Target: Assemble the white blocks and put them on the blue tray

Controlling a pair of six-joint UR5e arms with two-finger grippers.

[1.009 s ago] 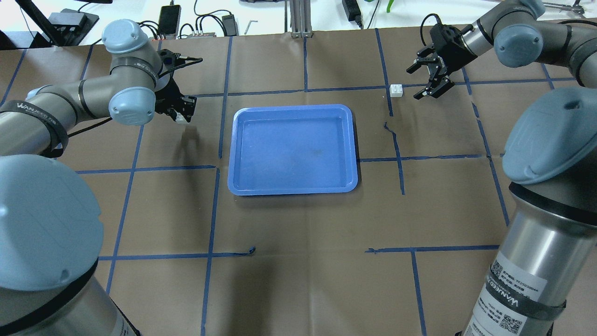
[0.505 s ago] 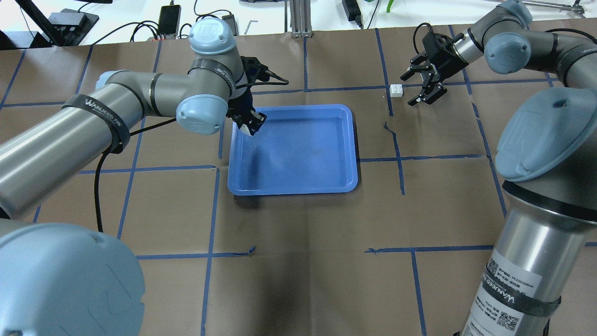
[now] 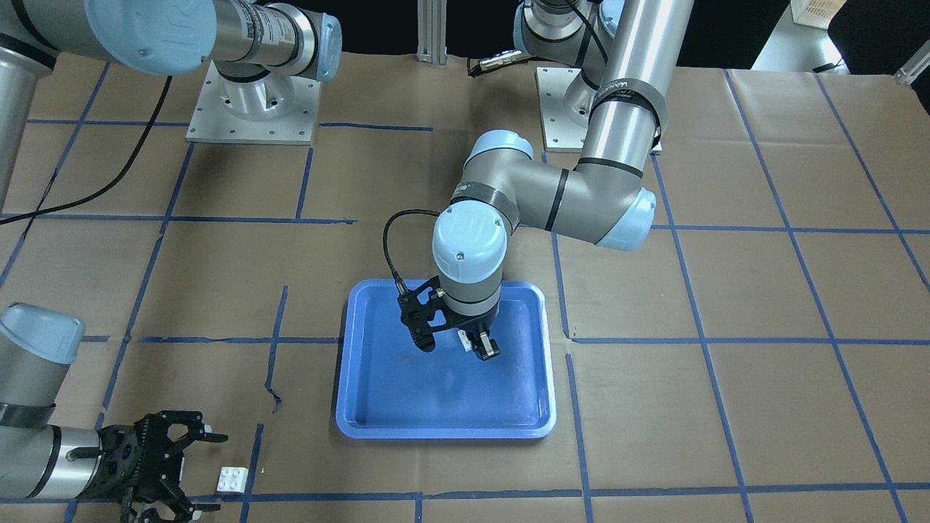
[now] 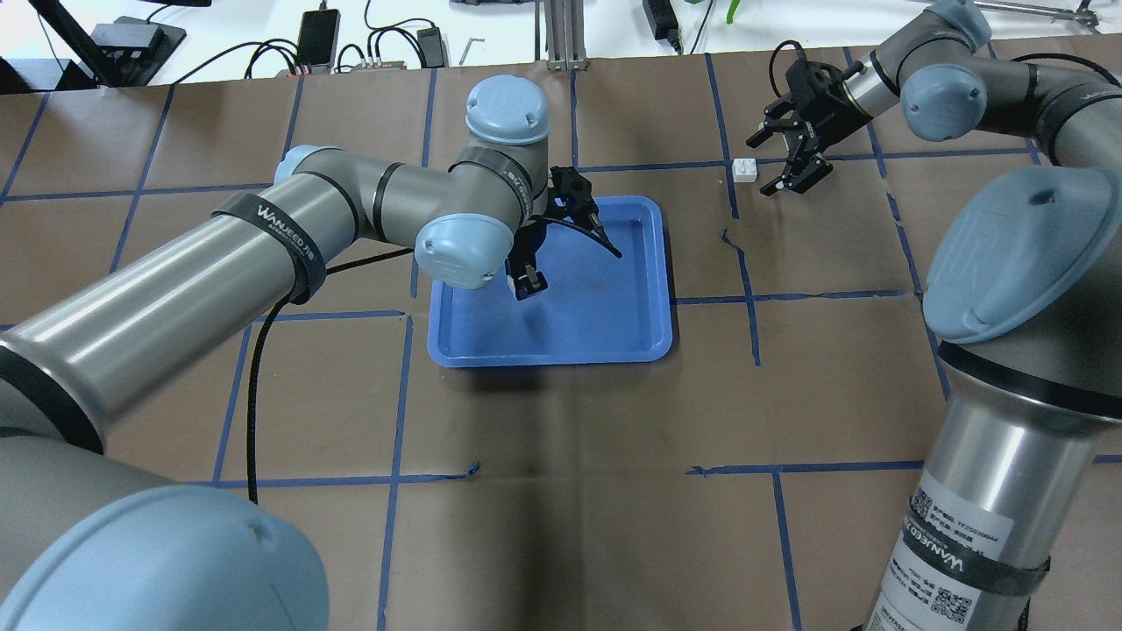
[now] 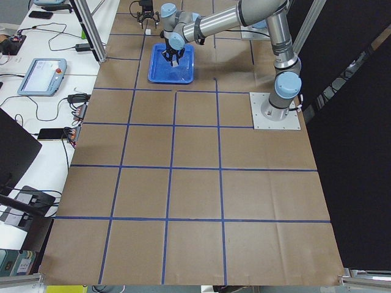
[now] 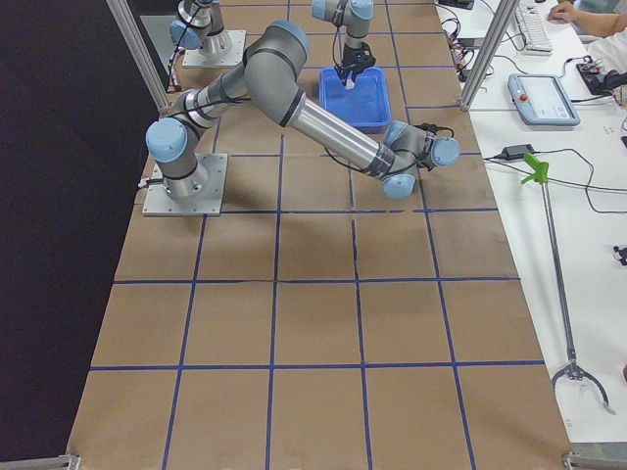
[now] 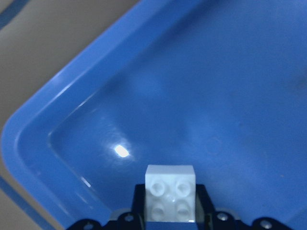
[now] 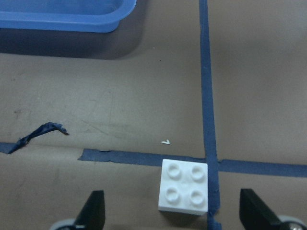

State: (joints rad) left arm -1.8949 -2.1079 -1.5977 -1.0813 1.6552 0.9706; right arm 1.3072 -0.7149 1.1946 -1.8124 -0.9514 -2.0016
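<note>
Left gripper (image 4: 526, 285) is clamped on one white block (image 7: 171, 194), studs facing the wrist camera. Over the last second this arm swings from the bare table left of the blue tray (image 4: 552, 358), across the tray's far-left corner, to a spot over the tray floor, left of centre. The front view shows the block (image 3: 463, 338) pinched between the fingers above the blue surface. We can't tell how high it is, but it doesn't look set down.

Right gripper (image 3: 209, 475) has its jaws spread wide and is holding nothing. It creeps in on the second white block (image 4: 745, 169) during that same second. In the right wrist view that block (image 8: 184, 186) sits between the two fingers (image 8: 91, 211) with clear gaps on both sides. The block hasn't moved. It stands studs up on the brown paper at a blue tape crossing (image 8: 208, 163), off the tray and past its far-right corner in the overhead view.

Our read for the task: nothing is assembled yet and the two blocks are well apart. One is already brought over the tray, and the other is lined up for a grasp but not yet gripped. Likely next the right jaws close and that block comes to the tray for stacking. Stud alignment is the risk with pieces this small.
</note>
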